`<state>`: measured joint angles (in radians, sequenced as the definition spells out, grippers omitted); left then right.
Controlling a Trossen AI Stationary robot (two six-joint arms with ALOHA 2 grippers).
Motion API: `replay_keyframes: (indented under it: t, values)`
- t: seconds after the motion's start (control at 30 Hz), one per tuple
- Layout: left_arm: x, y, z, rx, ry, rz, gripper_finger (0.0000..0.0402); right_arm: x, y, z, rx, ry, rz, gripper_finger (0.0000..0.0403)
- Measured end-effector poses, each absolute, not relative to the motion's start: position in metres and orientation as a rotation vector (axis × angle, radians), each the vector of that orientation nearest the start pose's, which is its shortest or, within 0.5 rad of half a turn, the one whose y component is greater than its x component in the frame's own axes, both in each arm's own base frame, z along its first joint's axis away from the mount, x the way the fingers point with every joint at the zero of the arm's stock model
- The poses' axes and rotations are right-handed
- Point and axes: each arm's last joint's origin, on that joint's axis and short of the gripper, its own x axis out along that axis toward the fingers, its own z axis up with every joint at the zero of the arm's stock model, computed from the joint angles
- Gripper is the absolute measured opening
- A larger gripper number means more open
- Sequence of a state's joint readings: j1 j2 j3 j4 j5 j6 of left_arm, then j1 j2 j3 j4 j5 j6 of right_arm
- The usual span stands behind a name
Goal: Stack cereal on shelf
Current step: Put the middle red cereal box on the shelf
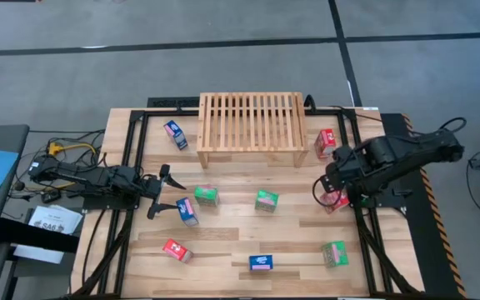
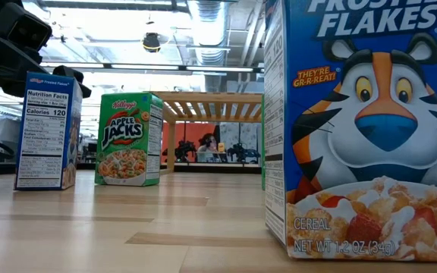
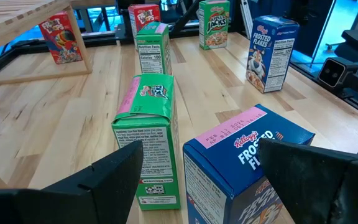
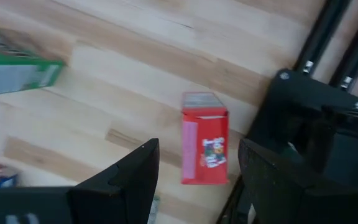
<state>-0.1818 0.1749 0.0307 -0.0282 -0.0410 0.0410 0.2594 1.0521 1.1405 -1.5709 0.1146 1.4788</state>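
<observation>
The shelf is a slatted wooden rack at the table's far middle. Small cereal boxes stand scattered on the table, among them a blue one left of the shelf and a red one right of it. My left gripper rests low at the left, open. A blue box stands just ahead of its fingers, with a green box beside that one. My right gripper hangs open, pointing down, high over a red box at the table's right, and clear of it.
More boxes stand nearer the front: green, red, blue and green. In the low view the big blue box fills the right side. Black frame rails run along the table's sides.
</observation>
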Motion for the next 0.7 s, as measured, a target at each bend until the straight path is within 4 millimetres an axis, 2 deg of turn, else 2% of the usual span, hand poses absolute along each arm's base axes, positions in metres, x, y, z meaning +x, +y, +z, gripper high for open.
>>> replay_keyframes:
  t: [0.33,0.7]
  values:
    - [0.105,-0.018,0.157,0.060,0.169,-0.144,0.0307,0.124,0.042,0.302,0.895,1.223,-0.912,0.0245]
    - [0.105,-0.018,0.157,0.060,0.169,-0.144,0.0307,0.124,0.051,0.283,0.835,1.235,-0.883,0.0245]
